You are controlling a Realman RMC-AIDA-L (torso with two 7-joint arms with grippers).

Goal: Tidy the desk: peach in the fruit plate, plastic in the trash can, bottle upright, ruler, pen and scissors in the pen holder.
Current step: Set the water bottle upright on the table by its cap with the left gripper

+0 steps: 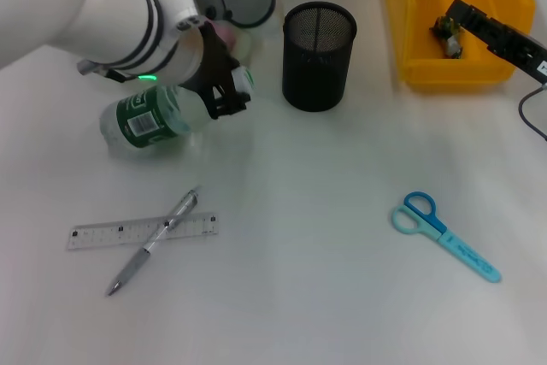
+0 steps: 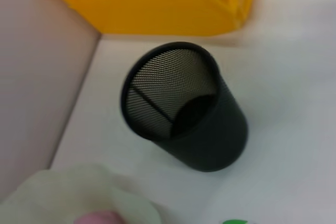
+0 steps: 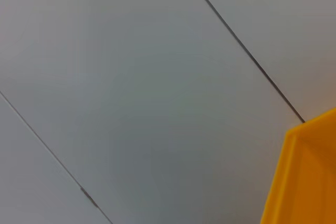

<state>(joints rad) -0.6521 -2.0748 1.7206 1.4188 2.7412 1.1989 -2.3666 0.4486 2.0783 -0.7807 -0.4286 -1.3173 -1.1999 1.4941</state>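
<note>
- The clear plastic bottle with a green label (image 1: pixel 152 121) is held tilted above the white table (image 1: pixel 325 211), left of the black mesh pen holder (image 1: pixel 318 55).
- The left gripper (image 1: pixel 229 91) holds the bottle at its cap end.
- A silver pen (image 1: pixel 154 241) lies across the clear ruler (image 1: pixel 142 231); the blue scissors (image 1: pixel 444 235) lie well apart.
- The right gripper (image 1: pixel 449 27) hangs over the yellow bin (image 1: pixel 453 70), jaws unclear.

A plain white desk (image 1: pixel 308 297) is seen under soft, even light, bounded at its far edge by a pale wall (image 2: pixel 37 77), while grey wall panels (image 3: pixel 131 93) crossed by thin dark seams are shown beyond.
</note>
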